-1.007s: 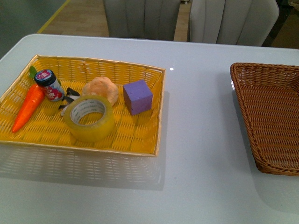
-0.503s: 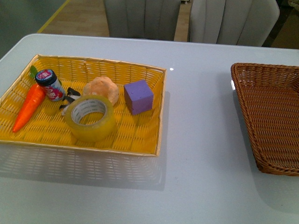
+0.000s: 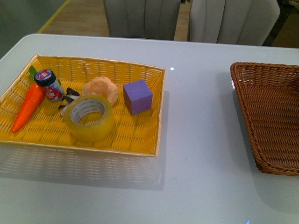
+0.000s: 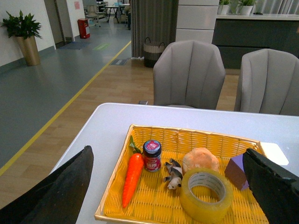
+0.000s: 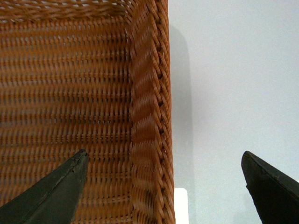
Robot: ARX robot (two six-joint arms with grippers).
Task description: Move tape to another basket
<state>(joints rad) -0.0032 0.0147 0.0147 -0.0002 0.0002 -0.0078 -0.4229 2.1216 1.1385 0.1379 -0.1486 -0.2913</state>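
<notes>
Nothing in the baskets has shifted in the last second; the tape (image 3: 89, 118) lies flat in the yellow basket (image 3: 160, 112), well apart from the brown basket (image 3: 264, 65); the left gripper (image 4: 168, 151) and right gripper (image 5: 163, 153) hang with jaws wide apart, so picking up has yet to start.

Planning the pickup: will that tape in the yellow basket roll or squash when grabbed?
The tape lies flat, hole up, so it likely won't roll. Its thick wound ring probably stays stiff. The glossy wall may be slippery.
</notes>
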